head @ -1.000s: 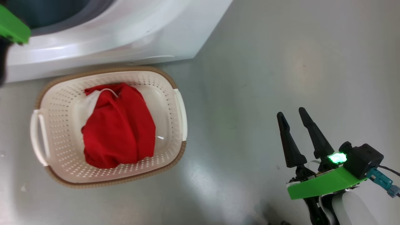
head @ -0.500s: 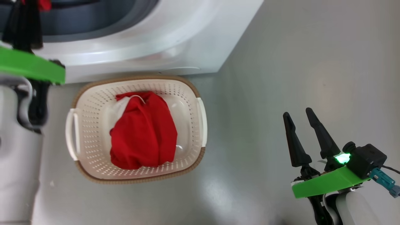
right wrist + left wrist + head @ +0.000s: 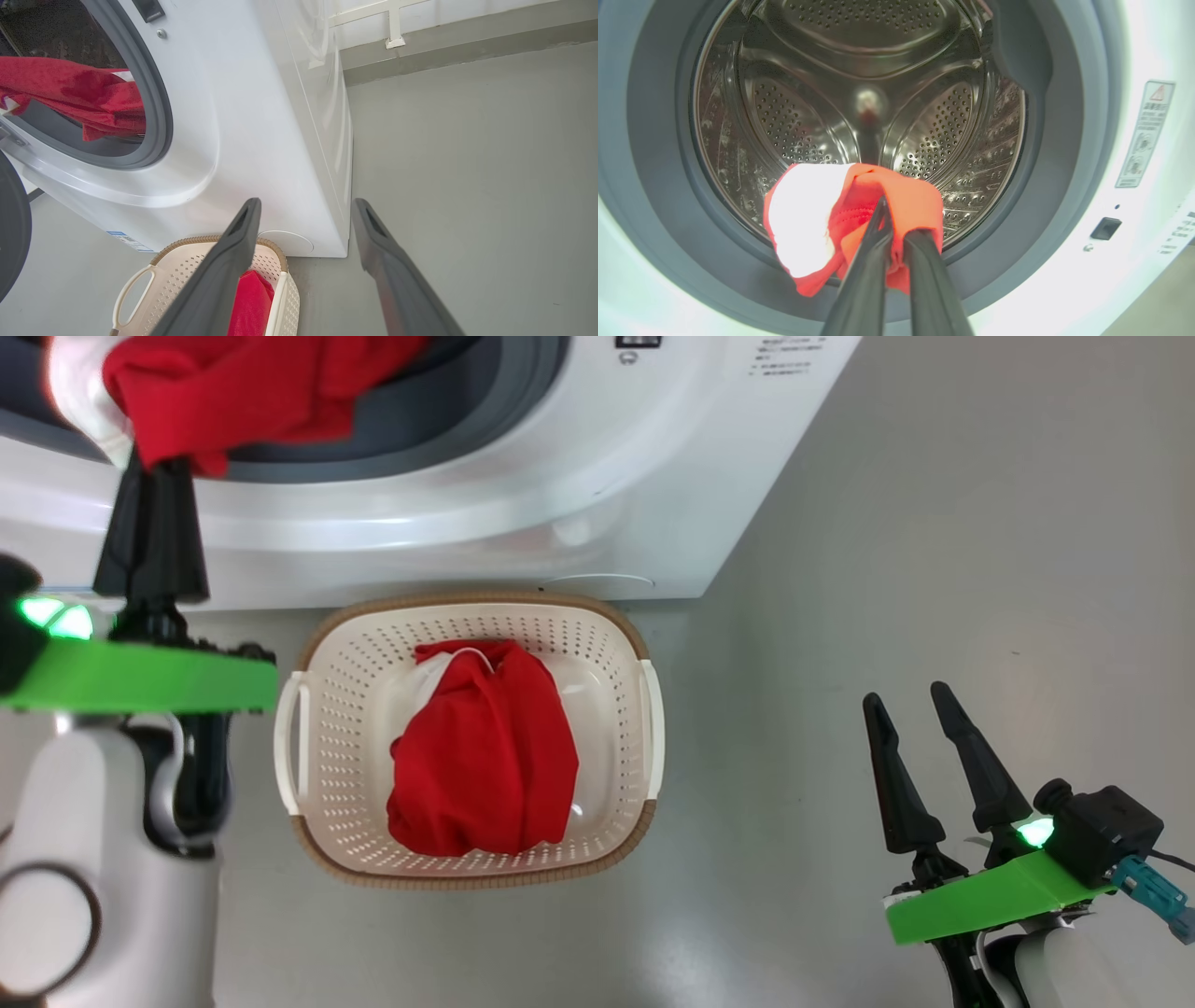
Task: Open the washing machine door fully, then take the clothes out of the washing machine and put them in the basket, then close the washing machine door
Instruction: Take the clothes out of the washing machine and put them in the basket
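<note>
My left gripper (image 3: 154,471) is shut on a red garment with a white panel (image 3: 233,387), held at the mouth of the white washing machine (image 3: 579,495). In the left wrist view the fingers pinch this garment (image 3: 906,200) in front of the bare steel drum (image 3: 859,93). A second red garment (image 3: 485,756) lies in the cream basket (image 3: 359,644) on the floor before the machine. My right gripper (image 3: 910,705) hangs open over the floor to the basket's right, holding nothing. The door's black rim (image 3: 11,224) shows at the far left of the right wrist view.
Grey floor (image 3: 934,523) stretches to the right of the machine and the basket. A low wall ledge (image 3: 444,42) runs behind the machine. The grey rubber ring (image 3: 161,121) frames the opening.
The head camera has shifted, so the machine and the basket sit lower and further right. My left arm, holding the red garment, has come into view. The right gripper stays open.
</note>
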### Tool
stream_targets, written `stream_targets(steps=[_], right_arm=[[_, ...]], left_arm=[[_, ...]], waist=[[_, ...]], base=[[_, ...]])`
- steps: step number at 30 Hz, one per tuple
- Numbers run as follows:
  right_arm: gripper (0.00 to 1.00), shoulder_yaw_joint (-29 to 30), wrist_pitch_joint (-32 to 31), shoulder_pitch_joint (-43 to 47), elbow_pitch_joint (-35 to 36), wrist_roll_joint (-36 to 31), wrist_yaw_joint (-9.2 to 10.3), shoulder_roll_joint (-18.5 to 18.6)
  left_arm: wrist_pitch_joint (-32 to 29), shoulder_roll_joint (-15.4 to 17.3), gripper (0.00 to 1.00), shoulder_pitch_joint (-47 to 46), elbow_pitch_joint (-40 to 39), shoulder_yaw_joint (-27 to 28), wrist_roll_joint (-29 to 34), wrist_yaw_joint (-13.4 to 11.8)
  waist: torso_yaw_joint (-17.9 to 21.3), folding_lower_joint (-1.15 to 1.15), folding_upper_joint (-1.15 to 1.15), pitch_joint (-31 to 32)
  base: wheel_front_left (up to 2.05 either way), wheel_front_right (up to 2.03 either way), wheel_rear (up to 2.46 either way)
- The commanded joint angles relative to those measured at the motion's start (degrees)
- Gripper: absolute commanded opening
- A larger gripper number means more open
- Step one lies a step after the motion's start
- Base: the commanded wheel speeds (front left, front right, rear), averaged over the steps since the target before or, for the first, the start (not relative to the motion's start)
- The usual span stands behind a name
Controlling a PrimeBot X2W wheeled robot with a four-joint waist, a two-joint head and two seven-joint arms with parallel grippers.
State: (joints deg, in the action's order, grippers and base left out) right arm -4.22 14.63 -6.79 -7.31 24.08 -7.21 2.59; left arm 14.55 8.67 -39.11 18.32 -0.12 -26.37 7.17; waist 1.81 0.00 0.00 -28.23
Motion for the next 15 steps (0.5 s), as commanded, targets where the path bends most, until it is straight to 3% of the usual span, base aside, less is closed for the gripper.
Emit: stream_targets(steps=[1,15], right_arm=[[1.0,-1.0,0.4,1.2,1.1,-0.7,-0.28,0.3],[1.0,-0.8,0.4,1.7,1.4,-0.9,-0.28,0.3]], left_arm=[[0.4,1.3,0.0,2.3,-3.6,2.3,0.7,0.3],[0.4,-1.9,0.0,13.8,-23.6,5.2,1.1,0.3]], waist=[[-0.7,0.0,0.0,0.7],[-1.3,0.0,0.0,0.5]], base=[[0.0,0.0,0.0],[0.0,0.0,0.0]])
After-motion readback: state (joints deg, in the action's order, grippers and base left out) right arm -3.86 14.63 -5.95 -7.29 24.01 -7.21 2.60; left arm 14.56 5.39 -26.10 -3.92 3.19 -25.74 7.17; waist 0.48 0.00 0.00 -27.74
